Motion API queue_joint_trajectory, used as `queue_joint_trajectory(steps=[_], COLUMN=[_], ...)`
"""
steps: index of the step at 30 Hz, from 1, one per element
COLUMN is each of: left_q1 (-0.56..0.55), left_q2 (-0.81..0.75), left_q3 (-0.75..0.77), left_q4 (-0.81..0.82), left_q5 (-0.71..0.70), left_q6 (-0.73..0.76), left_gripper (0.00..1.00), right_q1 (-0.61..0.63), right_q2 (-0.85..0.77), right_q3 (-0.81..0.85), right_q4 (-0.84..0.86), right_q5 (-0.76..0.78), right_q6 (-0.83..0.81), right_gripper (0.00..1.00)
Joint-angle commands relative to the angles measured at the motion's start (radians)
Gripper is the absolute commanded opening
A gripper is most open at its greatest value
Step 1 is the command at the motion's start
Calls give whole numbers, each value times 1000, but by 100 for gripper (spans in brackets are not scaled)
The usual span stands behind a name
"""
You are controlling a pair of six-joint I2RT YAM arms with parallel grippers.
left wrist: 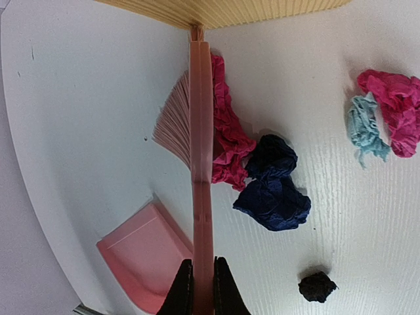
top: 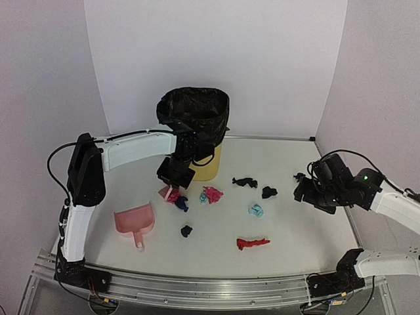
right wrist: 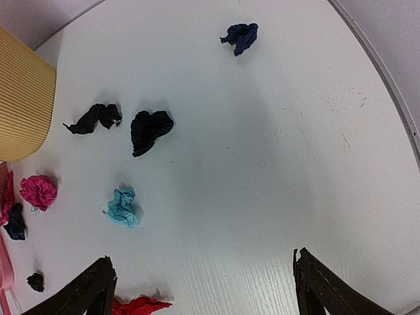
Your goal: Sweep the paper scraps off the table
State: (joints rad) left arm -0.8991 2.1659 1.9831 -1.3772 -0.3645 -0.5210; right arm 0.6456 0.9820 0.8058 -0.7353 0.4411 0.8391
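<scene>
Lying at the left of the desk (top: 105, 252), a pink dustpan (top: 134, 222); the left hand (left wrist: 202, 289) pinches a pink brush (left wrist: 200, 131), paper scraps (left wrist: 262, 177) just beside it; others dot mid-desk; the right hand (right wrist: 203, 262) is spread wide, holding nothing.

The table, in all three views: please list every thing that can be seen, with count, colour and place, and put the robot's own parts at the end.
paper scraps: about ten; magenta, red, teal, navy and black; scattered over the middle of the table, one navy scrap near the right gripper
dustpan: one; pink; front left, apart from the scraps
brush: one; pink; in front of the bin, bristles beside a magenta scrap
bin: one; yellow with a black bag; back centre
table: one; white; under everything
left gripper: one; black; shut on the brush handle
right gripper: one; black; open and empty, over the right side
</scene>
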Motion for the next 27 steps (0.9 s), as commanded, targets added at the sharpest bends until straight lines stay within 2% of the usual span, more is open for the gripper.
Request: queue_joint_trajectory(steps=[1,15,22,27], left_q1=[-58,-193,-205,-204], left_q2=[30,26,10,-76], left_q3=[49,145,212,180], left_q4=[-48,-45,-49,-55], left_q5=[86,133,102,47], left_q6=[-15,-76,-87,-124], left_gripper=[0,0,0,0], right_q1=[-4,-4,-4,-4], right_q2=[-21,-65,-75,-74], right_q3=[-14,-62,-72,-75], right_q4=[-6,-7,-7,-7], right_q5=[9,-14,-22,-27], right_q6=[18,49,43,43], right_gripper=[91,91,91,91])
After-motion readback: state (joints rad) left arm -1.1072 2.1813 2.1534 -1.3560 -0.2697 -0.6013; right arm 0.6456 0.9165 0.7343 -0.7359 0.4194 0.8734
